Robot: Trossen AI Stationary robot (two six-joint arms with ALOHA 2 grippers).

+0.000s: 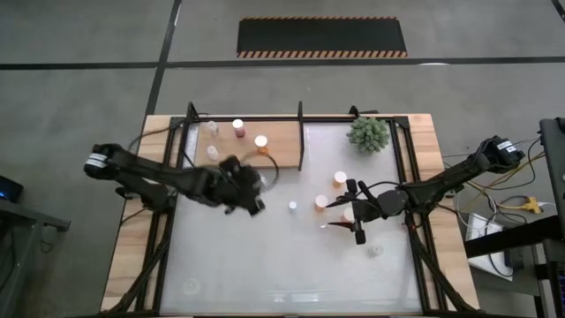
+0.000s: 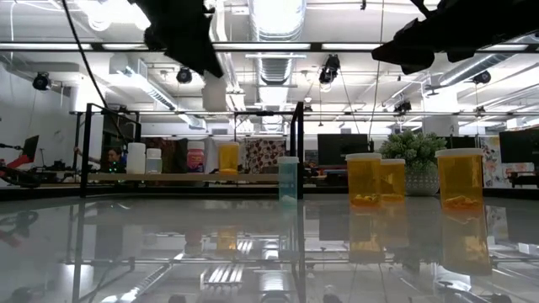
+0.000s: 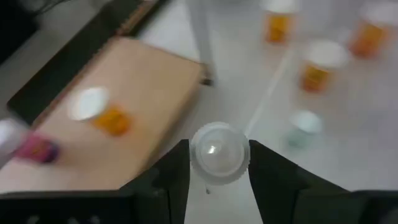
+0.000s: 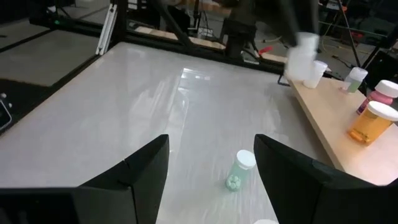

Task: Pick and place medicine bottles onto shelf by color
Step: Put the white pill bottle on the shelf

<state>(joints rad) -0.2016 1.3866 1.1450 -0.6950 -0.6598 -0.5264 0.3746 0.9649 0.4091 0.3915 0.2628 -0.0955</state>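
Clamped between the left gripper's (image 1: 250, 185) two fingers: one white-capped bottle (image 3: 219, 153), held clear of the white worktop (image 1: 265, 265), just off the front edge of the shelf (image 3: 143, 87) and near its right front corner. Close by on the board, nearest that corner, one orange bottle (image 3: 112, 119) with a pale cap; no contact between it and the held one.

Counted on the shelf, at the worktop's far left corner: four bottles. Two white or clear ones (image 1: 212, 128) (image 1: 212, 152) toward the left end, one reddish bottle (image 1: 238, 127) by the far edge, and the orange one already named. Black frame bars (image 1: 302, 137) along the shelf's edges, one upright at its right end.

Counted on the bare worktop, right of centre: three orange bottles (image 1: 340, 178) (image 1: 321, 201) (image 2: 459, 177), upright and apart from each other, plus one small pale green bottle (image 4: 239, 169) nearer the middle, standing alone between the two arms.

Hovering over that orange group: the right gripper (image 1: 354, 211), fingers spread apart with nothing between them; the pale green bottle ahead of it on the open surface.

At the far right corner of the worktop, well apart from both grippers: one spiky green plant (image 1: 369, 132).
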